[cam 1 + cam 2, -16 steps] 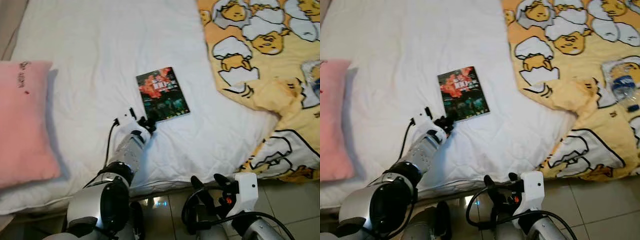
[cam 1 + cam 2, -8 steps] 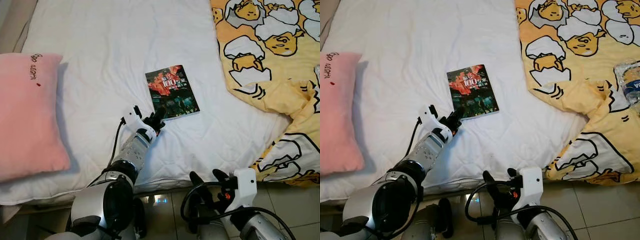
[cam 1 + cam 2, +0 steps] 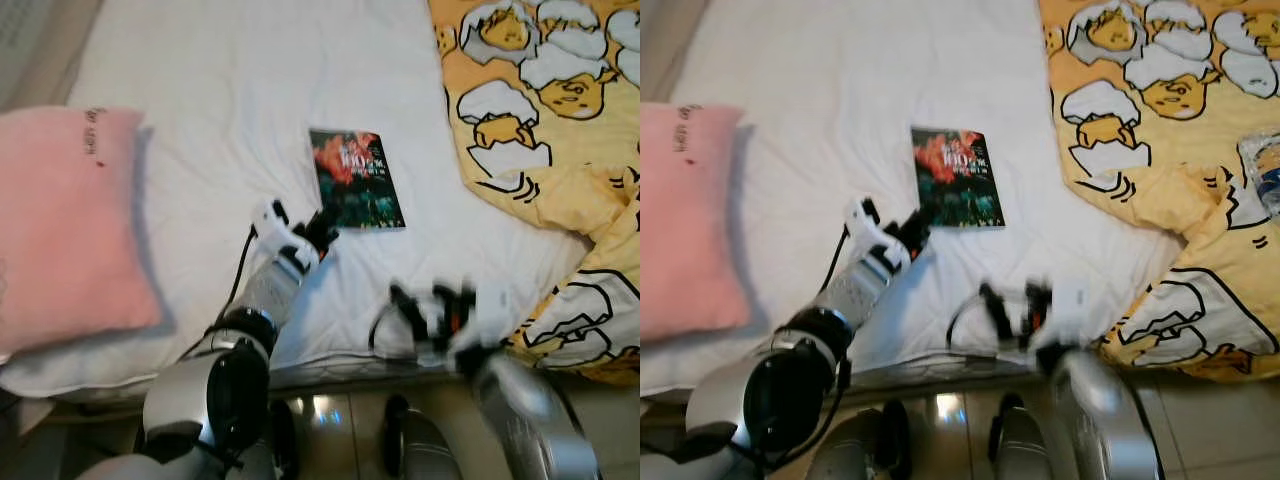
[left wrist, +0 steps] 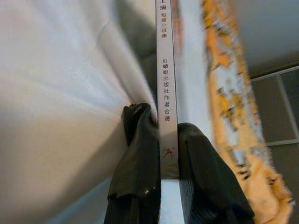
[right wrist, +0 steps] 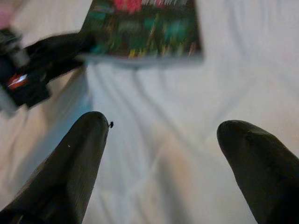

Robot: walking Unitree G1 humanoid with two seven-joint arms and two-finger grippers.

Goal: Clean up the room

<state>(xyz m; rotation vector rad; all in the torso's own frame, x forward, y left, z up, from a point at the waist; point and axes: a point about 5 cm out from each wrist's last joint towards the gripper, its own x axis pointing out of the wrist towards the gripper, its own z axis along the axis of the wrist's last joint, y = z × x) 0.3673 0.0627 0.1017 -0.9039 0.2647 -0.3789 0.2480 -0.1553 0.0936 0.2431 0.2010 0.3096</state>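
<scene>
A paperback book (image 3: 357, 178) with a dark red and green cover lies on the white bed sheet (image 3: 230, 90). My left gripper (image 3: 322, 228) reaches over the bed edge and is shut on the book's near left corner. In the left wrist view its two black fingers (image 4: 140, 154) clamp the book's white spine (image 4: 166, 84). My right gripper (image 3: 420, 300), blurred, hangs open just above the sheet, in front of and to the right of the book. The right wrist view has the book (image 5: 145, 28) beyond the spread fingers (image 5: 79, 158).
A pink pillow (image 3: 65, 230) lies on the bed at the left. A yellow cartoon-print blanket (image 3: 560, 130) is bunched over the right side, with a plastic water bottle (image 3: 1265, 170) on it. Tiled floor (image 3: 330, 410) runs below the bed edge.
My right arm has come forward from the bed edge and now hangs over the sheet near the book. The left gripper stays at the book's corner. The camera has shifted.
</scene>
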